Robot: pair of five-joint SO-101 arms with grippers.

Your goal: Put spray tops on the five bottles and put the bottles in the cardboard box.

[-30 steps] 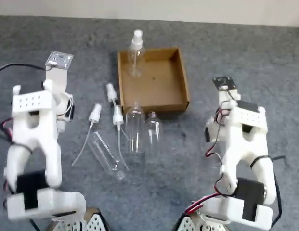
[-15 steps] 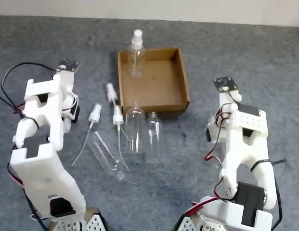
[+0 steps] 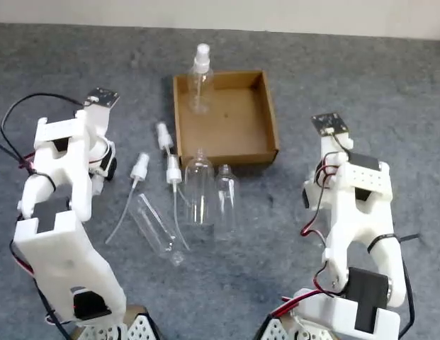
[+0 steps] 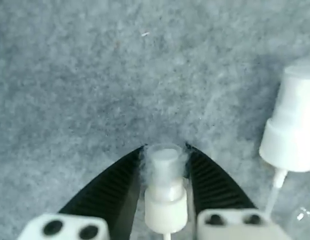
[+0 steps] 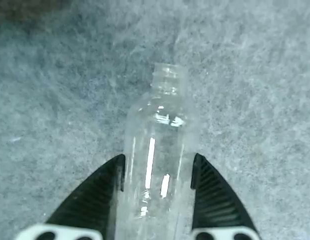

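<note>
Grey felt-like table [image 3: 361, 85], both claws loaded; logged cardboard box [image 3: 271, 120] between the arms.
Found left claw [image 4: 164, 148] clamped on a spray top [image 4: 165, 200], right claw [image 5: 157, 159] clamped on an open-necked bottle [image 5: 159, 125]. Judged likely faults: thin tube missing the narrow neck through misalignment, smooth bottle twisting in the grip during screwing, top seating crooked.

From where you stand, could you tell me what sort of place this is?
Probably a robotics workbench: two white arms at a grey felt table, with spray tops, clear bottles and a cardboard box.
</note>
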